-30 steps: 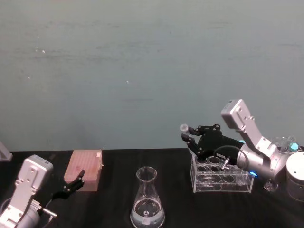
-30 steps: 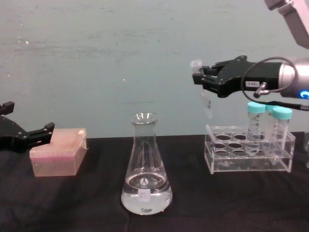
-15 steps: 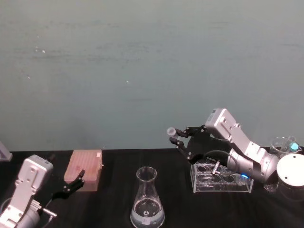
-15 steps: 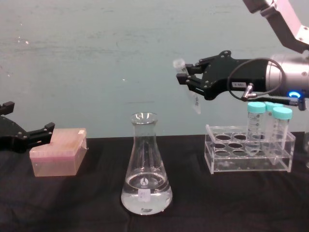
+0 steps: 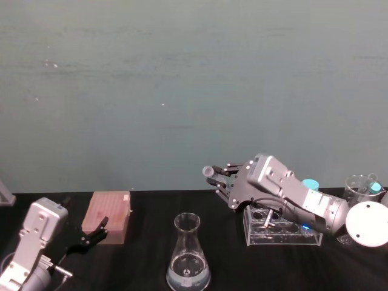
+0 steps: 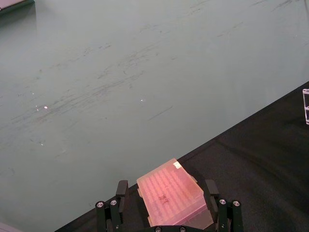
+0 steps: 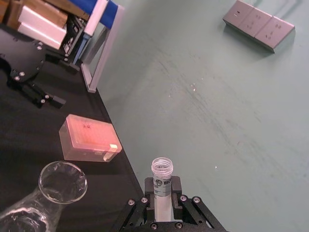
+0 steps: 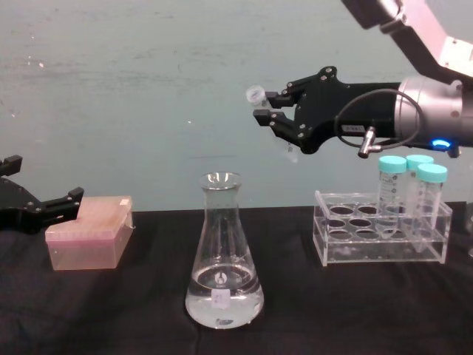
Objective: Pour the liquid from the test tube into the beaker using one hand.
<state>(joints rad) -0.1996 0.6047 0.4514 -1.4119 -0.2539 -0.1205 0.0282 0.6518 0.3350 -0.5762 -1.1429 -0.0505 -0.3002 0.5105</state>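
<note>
— Tube (image 8: 256, 95) (image 7: 161, 180)?
— Up in the air, clamped tight between the right fingers (image 8: 275, 108) (image 5: 221, 180). Tilted, open mouth leaning toward the robot's left, tapered tip pointing down and to the right.

— And against the flask (image 8: 223, 244) (image 5: 188, 257)?
— Higher than the flask's mouth and a little to its right in the chest view. Apart from it, no contact. Flask itself upright on the dark surface (image 8: 133, 318), roughly in the middle.

— Liquid (image 8: 238, 294)?
— Clear, pooled low in the flask's wide base, around the small white label (image 8: 219, 298). Inside the tube, cannot tell.

— Farther out on the right?
— Clear rack (image 8: 369, 248) (image 5: 282, 233) on the surface, well to the right of the flask and lower than the right fingers. Taller tubes with teal caps (image 8: 392, 194) standing upright at its right end.

— Left side?
— Left fingers (image 5: 92, 236) (image 8: 52, 205) spread open, low over the surface at the left edge of the chest view. Just beside a pink box (image 8: 89, 233) (image 5: 108, 216) (image 6: 174, 198) resting on the surface, well apart from the flask. Touching the box or not, cannot tell.
</note>
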